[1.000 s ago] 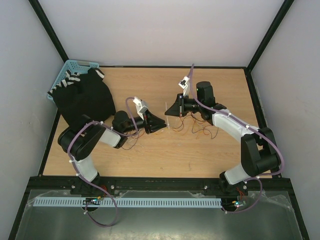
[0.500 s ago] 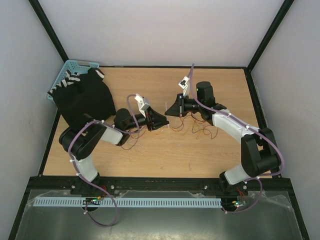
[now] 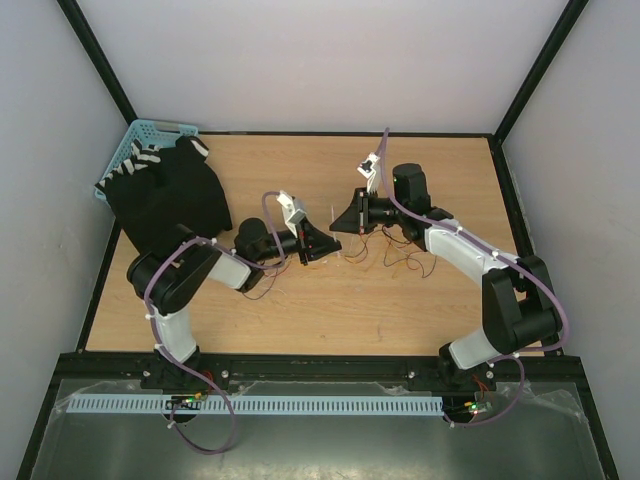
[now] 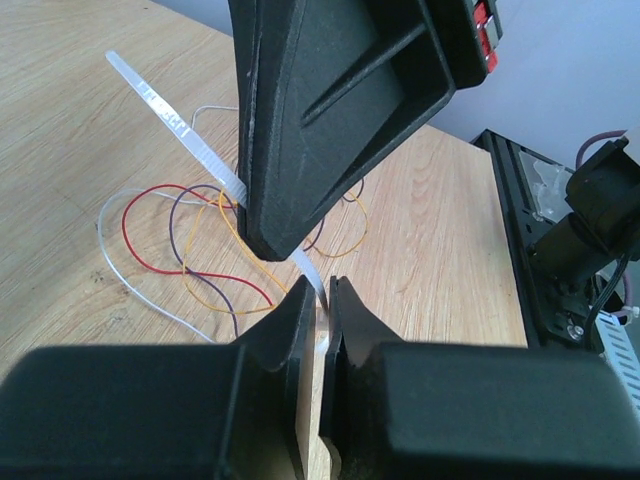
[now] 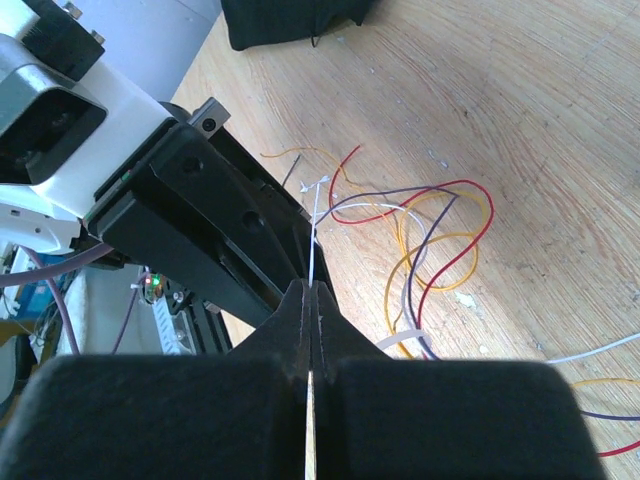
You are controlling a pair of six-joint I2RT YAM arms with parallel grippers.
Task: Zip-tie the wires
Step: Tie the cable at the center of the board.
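**Left arm closes in on the tie**

The left gripper [image 4: 322, 290] has slid right and pinched the thin white plastic zip tie [image 4: 190, 135]. The right gripper [image 5: 310, 290] clenches it too, above the loose tangle of thin coloured wires [image 5: 430, 237]. This looks like the looping step. The next move likely needs a steady, aligned pull.

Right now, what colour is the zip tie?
The zip tie is whitish, semi-clear plastic; the left wrist view shows it best.

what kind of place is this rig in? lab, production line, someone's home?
Most likely a lab test cell: a wooden table boxed in by plain white panels on a black frame, with a left arm and right arm bolted at its near edge.
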